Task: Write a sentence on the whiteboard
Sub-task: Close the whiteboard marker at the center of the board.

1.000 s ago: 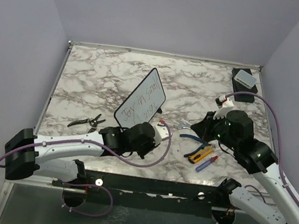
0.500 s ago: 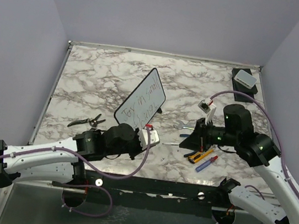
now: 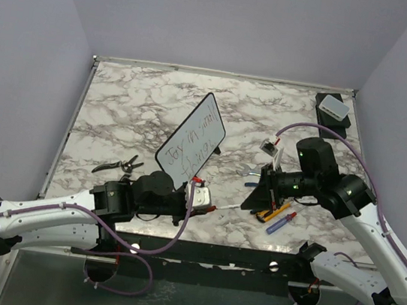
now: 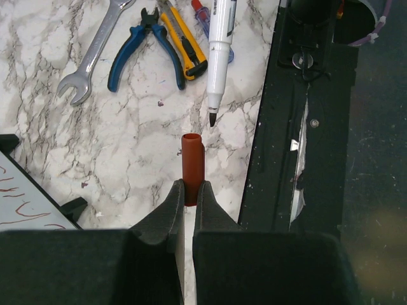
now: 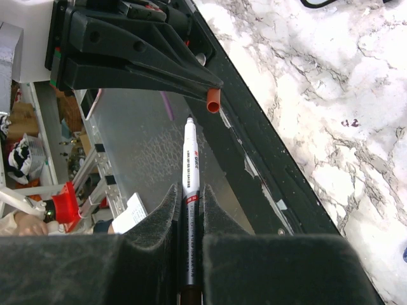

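Grey-veined marble tabletop (image 3: 134,105) fills the cell between plain lavender walls (image 3: 30,37), and we see both grippers meeting over its near edge. Our left gripper (image 4: 191,194) is pinched tight on a red cap (image 4: 193,166), whose open mouth sticks out past the fingertips. Our right gripper (image 5: 189,206) is clamped around the barrel of a white marker (image 5: 191,171), the bare dark nib pointing straight out from the jaws. Nib and cap mouth face each other, near but apart, the nib sitting a little to one side of the cap's axis. The whiteboard (image 3: 193,142) stands tilted on its feet just beyond the left gripper and to its left, well apart from the right gripper. Two black feet and a corner of it show at the lower left of the left wrist view. The sentence (image 3: 185,153) runs across the board in two lines of dark handwriting. We make out "Joy in small" on the upper line, and "things" on the lower one. Beyond the left gripper's fingertips, beside the marker barrel, lie a wrench (image 4: 92,54), blue-handled pliers (image 4: 137,47) and a yellow utility knife (image 4: 184,44)
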Robot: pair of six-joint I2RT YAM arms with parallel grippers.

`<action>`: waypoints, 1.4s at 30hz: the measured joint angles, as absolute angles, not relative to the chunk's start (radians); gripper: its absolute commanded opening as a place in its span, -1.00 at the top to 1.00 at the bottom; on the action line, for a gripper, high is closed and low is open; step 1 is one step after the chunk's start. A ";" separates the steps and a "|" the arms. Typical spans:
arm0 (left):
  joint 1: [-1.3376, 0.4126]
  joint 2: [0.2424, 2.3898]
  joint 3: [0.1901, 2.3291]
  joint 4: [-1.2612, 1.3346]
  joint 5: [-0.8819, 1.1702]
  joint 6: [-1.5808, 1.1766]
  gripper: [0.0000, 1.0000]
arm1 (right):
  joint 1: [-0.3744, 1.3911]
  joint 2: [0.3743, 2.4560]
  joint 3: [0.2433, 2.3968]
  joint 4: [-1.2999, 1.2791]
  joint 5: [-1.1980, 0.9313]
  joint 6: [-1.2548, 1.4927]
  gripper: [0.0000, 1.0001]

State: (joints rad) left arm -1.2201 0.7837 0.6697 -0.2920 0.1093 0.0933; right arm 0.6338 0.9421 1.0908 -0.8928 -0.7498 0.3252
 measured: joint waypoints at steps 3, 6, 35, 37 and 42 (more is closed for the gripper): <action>-1.224 0.787 0.670 -0.292 0.124 0.094 1.00 | 0.634 0.945 1.091 -0.896 -0.754 0.319 0.99; -1.227 0.786 0.669 -0.291 0.130 0.094 1.00 | 0.634 0.952 1.091 -0.907 -0.754 0.313 0.99; -1.239 0.767 0.665 -0.278 0.149 0.093 1.00 | 0.634 0.989 1.091 -0.915 -0.753 0.294 0.99; -1.239 0.767 0.665 -0.278 0.149 0.093 1.00 | 0.634 0.995 1.091 -0.915 -0.754 0.294 0.99; -1.240 0.768 0.664 -0.278 0.150 0.094 1.00 | 0.634 1.005 1.091 -0.914 -0.760 0.293 0.99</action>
